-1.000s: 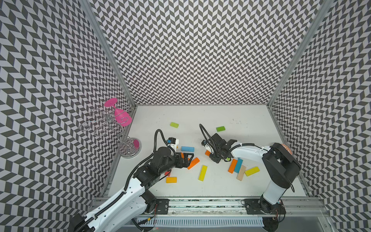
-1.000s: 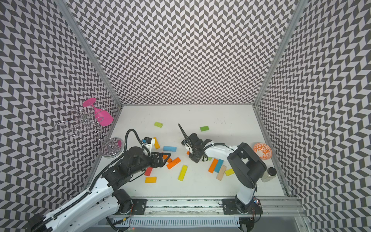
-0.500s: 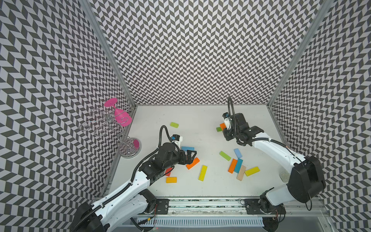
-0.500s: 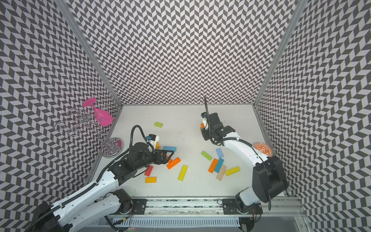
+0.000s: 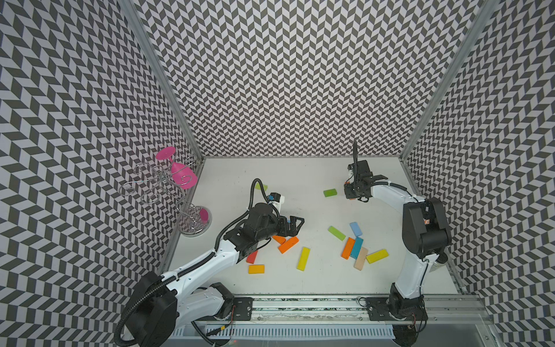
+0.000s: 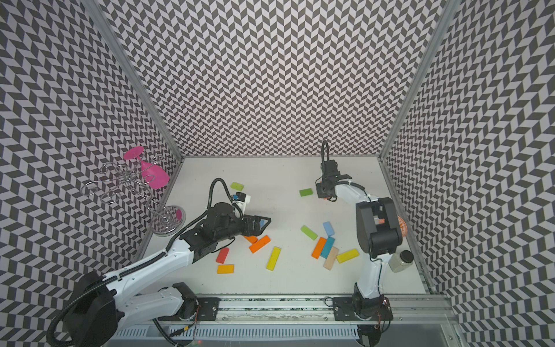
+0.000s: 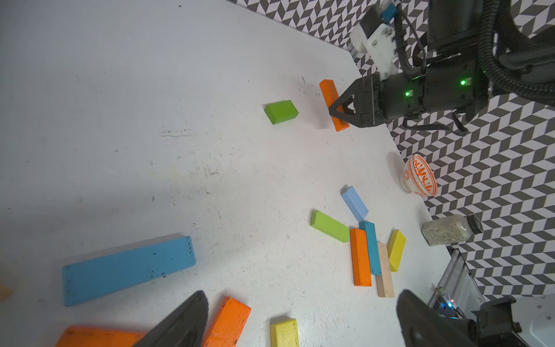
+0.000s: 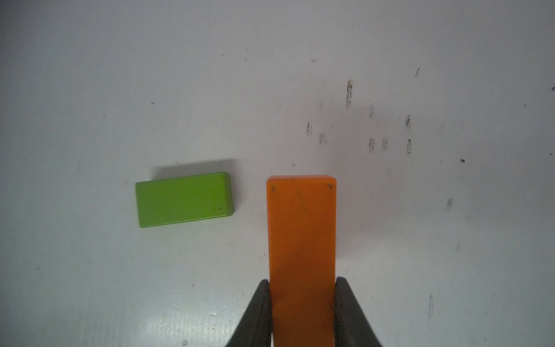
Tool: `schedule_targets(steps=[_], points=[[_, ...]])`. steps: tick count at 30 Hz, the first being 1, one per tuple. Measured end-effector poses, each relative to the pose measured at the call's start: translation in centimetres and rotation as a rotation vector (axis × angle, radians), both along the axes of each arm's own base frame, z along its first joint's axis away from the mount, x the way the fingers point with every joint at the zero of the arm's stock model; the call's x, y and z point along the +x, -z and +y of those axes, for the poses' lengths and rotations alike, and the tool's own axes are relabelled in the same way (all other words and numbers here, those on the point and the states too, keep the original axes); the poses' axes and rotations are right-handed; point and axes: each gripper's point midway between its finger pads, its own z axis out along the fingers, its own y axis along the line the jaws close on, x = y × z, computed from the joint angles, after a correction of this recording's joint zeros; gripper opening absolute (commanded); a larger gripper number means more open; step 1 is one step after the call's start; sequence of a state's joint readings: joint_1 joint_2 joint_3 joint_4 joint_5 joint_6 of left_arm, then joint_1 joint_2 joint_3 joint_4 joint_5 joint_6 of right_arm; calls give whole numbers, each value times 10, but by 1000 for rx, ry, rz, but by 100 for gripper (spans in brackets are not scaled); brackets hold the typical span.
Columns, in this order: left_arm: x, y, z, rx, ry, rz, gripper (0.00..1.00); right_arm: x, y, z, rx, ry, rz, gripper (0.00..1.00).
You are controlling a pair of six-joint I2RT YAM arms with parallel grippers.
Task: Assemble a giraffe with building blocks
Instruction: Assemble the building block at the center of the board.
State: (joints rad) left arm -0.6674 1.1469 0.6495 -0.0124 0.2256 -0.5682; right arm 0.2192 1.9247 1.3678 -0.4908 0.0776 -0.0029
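Right wrist view: right tool (image 8: 302, 281) clamps a smooth, flat orange block (image 8: 301, 228) near a glossy green block (image 8: 183, 199); left tool (image 7: 301, 297) gapes wide.

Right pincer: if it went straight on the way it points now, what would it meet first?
The table, probably. The right pincer points down at a slant, shut on the orange block, so that block would press into the table first; whether it already touches is unclear. The green block lies off to the side.
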Motion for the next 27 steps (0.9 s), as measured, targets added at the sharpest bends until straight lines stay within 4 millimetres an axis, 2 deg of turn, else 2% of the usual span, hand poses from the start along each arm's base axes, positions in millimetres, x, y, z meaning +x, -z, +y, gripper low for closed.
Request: schedule_targets(steps=[6, 13, 15, 19, 21, 23, 27], points=[[2, 8, -4, 13, 16, 13, 99, 0, 20, 5, 4, -33, 38, 27], [3, 9, -6, 12, 22, 10, 99, -1, 33, 8, 10, -41, 61, 32], [3, 9, -6, 12, 23, 10, 99, -2, 39, 11, 14, -47, 72, 37], [3, 8, -7, 12, 26, 7, 99, -3, 43, 16, 18, -53, 79, 59], [3, 8, -7, 12, 26, 6, 99, -4, 44, 19, 18, -55, 82, 66], [3, 9, -7, 12, 26, 7, 99, -4, 43, 20, 16, -55, 82, 68], [4, 6, -8, 10, 28, 0, 99, -8, 44, 17, 8, -46, 84, 67]])
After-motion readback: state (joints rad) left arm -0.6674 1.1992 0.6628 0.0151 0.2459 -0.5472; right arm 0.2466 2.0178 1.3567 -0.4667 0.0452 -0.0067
